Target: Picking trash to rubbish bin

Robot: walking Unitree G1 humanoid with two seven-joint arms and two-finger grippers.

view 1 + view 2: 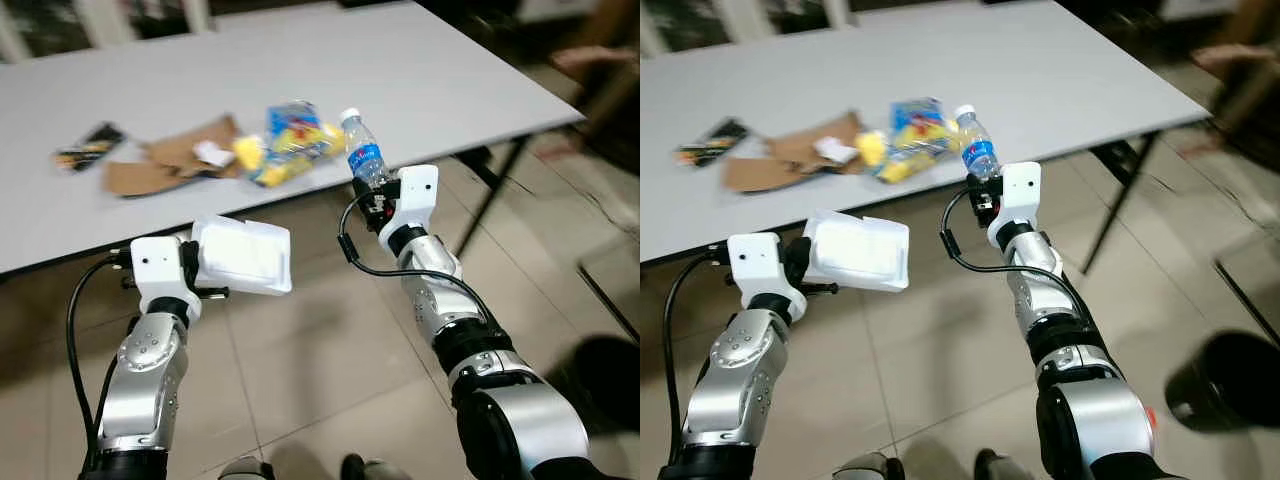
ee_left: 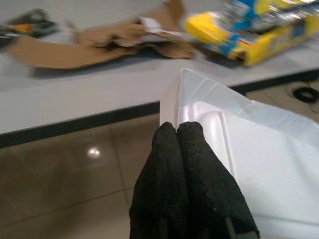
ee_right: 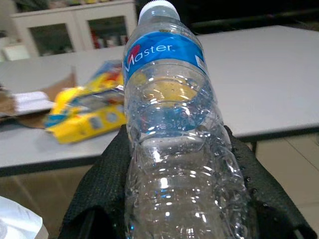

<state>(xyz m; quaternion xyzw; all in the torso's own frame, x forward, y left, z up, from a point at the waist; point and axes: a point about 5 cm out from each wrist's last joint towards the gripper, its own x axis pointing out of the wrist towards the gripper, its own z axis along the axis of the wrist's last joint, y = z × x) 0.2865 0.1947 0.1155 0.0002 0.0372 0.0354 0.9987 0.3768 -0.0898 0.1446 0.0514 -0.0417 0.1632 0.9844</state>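
My left gripper is shut on the edge of a white foam tray, held off the table's front edge over the floor; its black fingertips pinch the tray's rim. A clear plastic water bottle with a blue label and white cap points forward, cap away from me, in my right gripper, which is shut on it just past the table's front edge. The bottle sits between the black fingers. On the table lie a yellow and blue snack wrapper, torn brown cardboard and a dark wrapper.
The long grey table runs across the view, with black legs at its right end. Tiled floor lies below my arms. A dark round object sits on the floor at the lower right.
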